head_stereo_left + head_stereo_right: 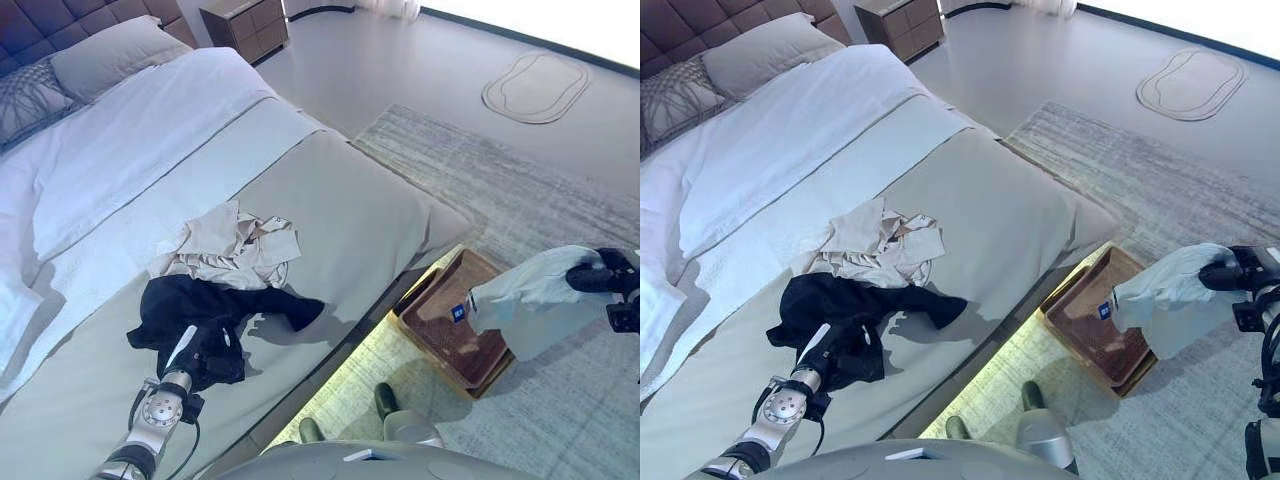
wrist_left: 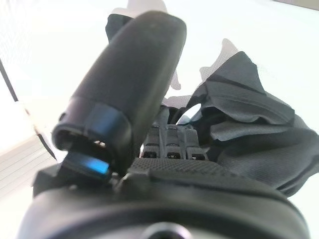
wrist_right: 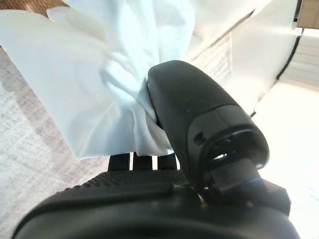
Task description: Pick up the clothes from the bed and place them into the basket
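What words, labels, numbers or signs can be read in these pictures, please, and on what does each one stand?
No text can be read in any view.
Small blue tag on the white garment held by the right hand over the basket: too small to read.
Black garment and beige garment on the bed: no print shows.

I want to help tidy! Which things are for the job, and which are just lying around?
For the job:
black garment
beige clothes
white garment
basket
bed

Just lying about:
pillows
nightstand
small mat

Grey rug [image 1: 520, 190], wooden nightstand [image 1: 245, 24]
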You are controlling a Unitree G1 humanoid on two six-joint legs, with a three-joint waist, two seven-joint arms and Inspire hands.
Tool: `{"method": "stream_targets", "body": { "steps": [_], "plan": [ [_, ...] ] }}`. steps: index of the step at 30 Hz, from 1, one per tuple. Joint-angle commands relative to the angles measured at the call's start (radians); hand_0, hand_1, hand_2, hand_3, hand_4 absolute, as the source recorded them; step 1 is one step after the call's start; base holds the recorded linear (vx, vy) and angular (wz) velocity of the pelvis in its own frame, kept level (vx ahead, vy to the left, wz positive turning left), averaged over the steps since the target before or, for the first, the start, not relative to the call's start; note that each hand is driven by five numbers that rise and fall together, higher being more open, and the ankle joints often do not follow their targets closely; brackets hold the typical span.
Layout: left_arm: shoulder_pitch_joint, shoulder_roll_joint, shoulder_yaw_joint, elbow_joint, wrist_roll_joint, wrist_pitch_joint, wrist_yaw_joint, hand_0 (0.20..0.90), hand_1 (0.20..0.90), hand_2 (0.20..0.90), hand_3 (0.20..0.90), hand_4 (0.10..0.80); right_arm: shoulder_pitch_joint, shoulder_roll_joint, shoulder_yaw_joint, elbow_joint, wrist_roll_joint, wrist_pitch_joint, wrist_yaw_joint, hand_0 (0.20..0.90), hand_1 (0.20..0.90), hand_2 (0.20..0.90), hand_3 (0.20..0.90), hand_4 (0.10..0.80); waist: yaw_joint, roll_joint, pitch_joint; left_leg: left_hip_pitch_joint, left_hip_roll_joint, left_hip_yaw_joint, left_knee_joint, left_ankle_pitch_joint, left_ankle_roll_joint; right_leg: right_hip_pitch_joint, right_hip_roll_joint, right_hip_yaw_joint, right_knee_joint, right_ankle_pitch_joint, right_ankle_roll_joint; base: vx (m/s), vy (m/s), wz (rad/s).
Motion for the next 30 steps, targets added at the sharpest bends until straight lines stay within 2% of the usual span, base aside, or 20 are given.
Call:
{"method": "stream_targets", "body": {
  "steps": [1, 10, 18, 27, 30],
  "plan": [
    [-0.064, 0.044, 0.019, -0.03, -0.002, -0.08, 0.016, 0.9, 0.9, 0.9, 0.9, 0.8, -0.086, -0.014, -0.016, 0.008, -0.014, -0.049, -0.057, 0.9, 0.9, 0.9, 0.9, 0.8, 0.021, -0.062, -0.018, -0.014, -0.011, -0.045, 0.081, -0.103, -0.034, -0.031, -0.042, -0.066, 0.105, -0.072, 0.042, -0.035, 0.001, 0.04],
    [-0.075, 0.041, 0.012, -0.042, -0.008, -0.068, 0.021, 0.9, 0.9, 0.9, 0.9, 0.8, -0.072, 0.017, -0.007, 0.017, 0.014, -0.043, -0.019, 0.9, 0.9, 0.9, 0.9, 0.8, 0.028, -0.059, -0.01, -0.013, -0.013, -0.056, 0.077, -0.1, -0.035, -0.026, -0.043, -0.069, 0.102, -0.073, 0.039, -0.014, 0.0, 0.01],
    [-0.068, 0.038, 0.026, -0.032, 0.004, -0.059, 0.04, 0.9, 0.9, 0.9, 0.9, 0.8, -0.067, 0.046, 0.013, -0.004, 0.047, -0.071, -0.007, 0.9, 0.9, 0.9, 0.9, 0.8, 0.051, -0.085, -0.023, -0.005, -0.007, -0.078, 0.072, -0.095, -0.037, -0.006, -0.042, -0.084, 0.102, -0.076, 0.035, 0.022, -0.029, 0.08],
    [-0.059, 0.027, 0.042, -0.025, -0.007, -0.048, 0.074, 0.9, 0.9, 0.9, 0.9, 0.8, -0.135, 0.096, 0.084, -0.175, 0.04, -0.105, -0.097, 0.9, 0.9, 0.9, 0.9, 0.8, 0.097, -0.112, -0.027, -0.01, -0.01, -0.127, 0.072, -0.089, -0.044, 0.015, -0.046, -0.116, 0.105, -0.088, 0.026, 0.01, -0.007, 0.09],
    [-0.051, 0.016, 0.045, -0.019, -0.01, -0.057, 0.093, 0.9, 0.9, 0.9, 0.9, 0.8, -0.194, 0.113, 0.137, -0.233, 0.031, -0.153, -0.149, 0.9, 0.9, 0.9, 0.9, 0.8, 0.123, -0.12, -0.023, -0.017, -0.013, -0.149, 0.082, -0.088, -0.046, 0.024, -0.05, -0.133, 0.11, -0.096, 0.019, 0.011, 0.006, 0.21]
  ]
}}
